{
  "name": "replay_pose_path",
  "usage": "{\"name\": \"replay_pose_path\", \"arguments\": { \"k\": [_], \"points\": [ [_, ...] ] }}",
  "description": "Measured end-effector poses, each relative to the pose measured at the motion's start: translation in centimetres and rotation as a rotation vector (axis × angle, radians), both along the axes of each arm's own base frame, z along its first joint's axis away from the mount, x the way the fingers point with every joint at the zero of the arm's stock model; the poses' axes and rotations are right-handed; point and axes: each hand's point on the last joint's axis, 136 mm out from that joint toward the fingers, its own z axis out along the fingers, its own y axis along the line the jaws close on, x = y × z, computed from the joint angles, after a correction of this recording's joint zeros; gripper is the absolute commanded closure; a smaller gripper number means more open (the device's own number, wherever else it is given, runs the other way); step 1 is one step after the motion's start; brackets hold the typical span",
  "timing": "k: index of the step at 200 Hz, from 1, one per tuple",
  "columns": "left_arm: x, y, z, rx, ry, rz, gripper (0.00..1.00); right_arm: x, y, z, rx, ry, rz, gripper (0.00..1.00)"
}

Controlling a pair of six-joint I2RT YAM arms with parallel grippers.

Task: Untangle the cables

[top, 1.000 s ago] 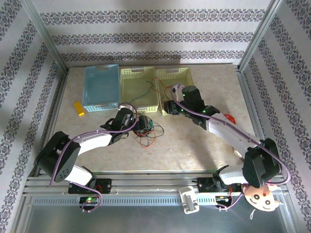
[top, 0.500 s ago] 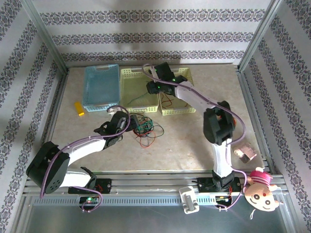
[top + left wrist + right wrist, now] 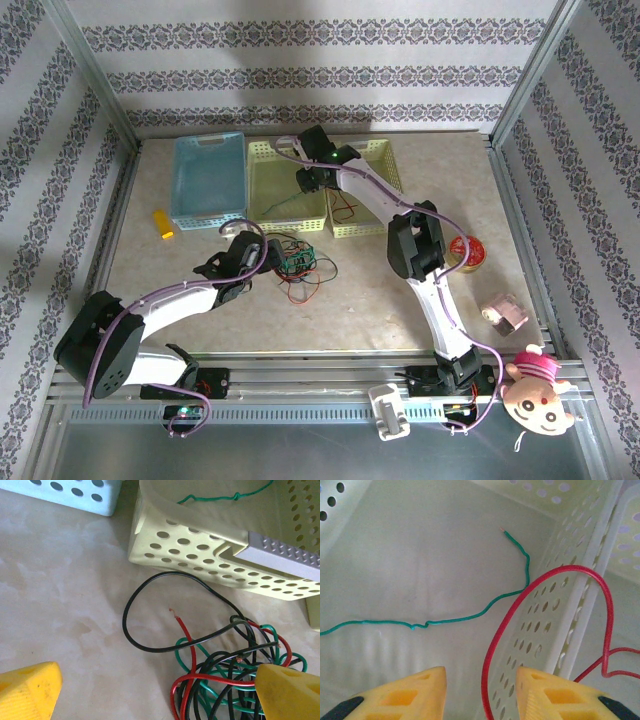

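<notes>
Pulling wires apart: Right gripper [image 3: 480, 692] is half spread, with the red wire [image 3: 575, 567] loose between its jaws. Left gripper [image 3: 155, 690] is wide open over the tangle [image 3: 225, 680]. I think it must pinch one wire next.

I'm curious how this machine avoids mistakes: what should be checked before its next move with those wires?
1. Left hand open at the tangle: ok, spread wide.
2. Right hand open: ok, the red wire runs through its gap, unpinched.
3. Red wire clear of the basket wall: not ok, it loops over the wall.
4. Green wire separate from the red one: cannot tell, they cross in the wrist view.
5. Tangle undone: not ok, red, green and black strands are knotted together on the table.
</notes>
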Motion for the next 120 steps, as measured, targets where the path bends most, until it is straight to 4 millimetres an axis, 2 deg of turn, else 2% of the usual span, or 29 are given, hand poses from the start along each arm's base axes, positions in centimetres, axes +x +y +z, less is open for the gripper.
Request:
{"name": "replay_pose_path", "arguments": {
  "k": [29, 49, 61, 99, 120],
  "points": [
    [-0.2, 0.2, -0.3, 0.007, 0.01, 0.0, 0.01, 0.1, 0.1, -1.0, -0.01, 0.017, 0.001, 0.7],
    [-0.3, 0.2, -0.1, 0.006, 0.008, 0.001, 0.01, 0.3, 0.2, -1.2, -0.011, 0.017, 0.0, 0.93],
    [-0.3, 0.2, -0.1, 0.005, 0.006, 0.001, 0.01, 0.3, 0.2, -1.3, -0.01, 0.019, -0.001, 1.0],
    [-0.3, 0.2, 0.1, 0.003, 0.003, 0.0, 0.01, 0.2, 0.2, -0.9, 0.002, 0.015, -0.011, 1.0],
    [-0.3, 0.2, 0.1, 0.003, 0.004, -0.001, 0.01, -0.6, -0.8, 0.8, 0.018, 0.005, -0.023, 1.0]
  ]
}}
